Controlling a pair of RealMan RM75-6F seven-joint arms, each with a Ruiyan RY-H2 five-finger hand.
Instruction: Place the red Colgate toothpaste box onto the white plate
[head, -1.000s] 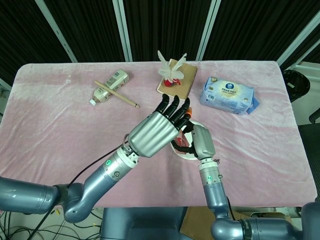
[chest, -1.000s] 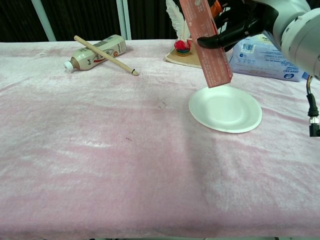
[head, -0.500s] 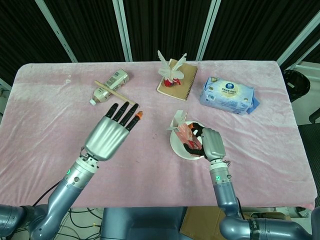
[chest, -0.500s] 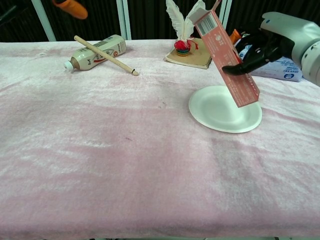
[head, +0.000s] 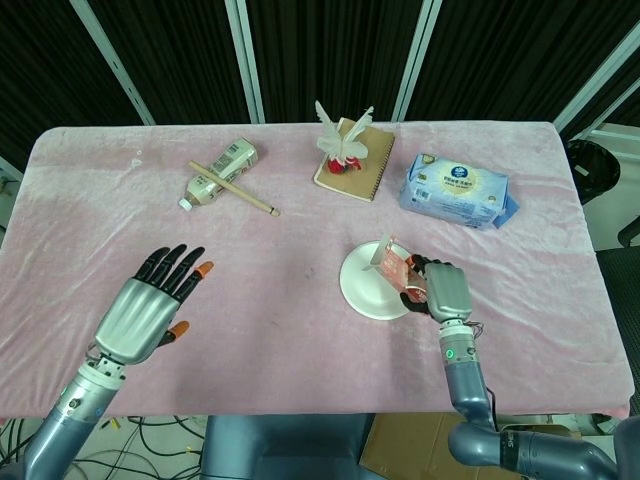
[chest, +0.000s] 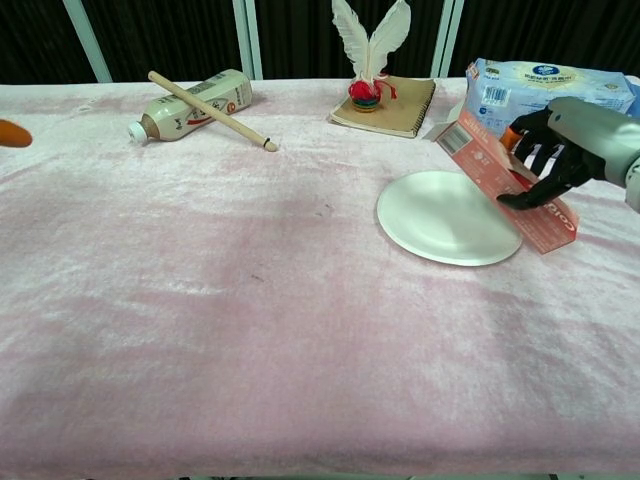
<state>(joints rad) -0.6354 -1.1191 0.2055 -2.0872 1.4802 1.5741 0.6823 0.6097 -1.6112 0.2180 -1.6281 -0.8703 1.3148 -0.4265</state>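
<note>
Pink table (chest: 250, 330): right hand (chest: 560, 150) grips toothpaste box (chest: 505, 180) tilted over plate (chest: 440, 220).

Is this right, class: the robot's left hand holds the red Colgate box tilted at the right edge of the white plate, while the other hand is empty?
One thing is wrong: the right hand holds the red Colgate box, as the chest view shows. The box is tilted at the right edge of the white plate, and the left hand is empty, fingers spread.

The head view looks steeply down from above and behind the arms, taking in the whole desk (head: 300, 300). The chest view sits low and near, looking down at a slant across it. Both share the white plate (head: 365, 290) (chest: 440, 215).
</note>
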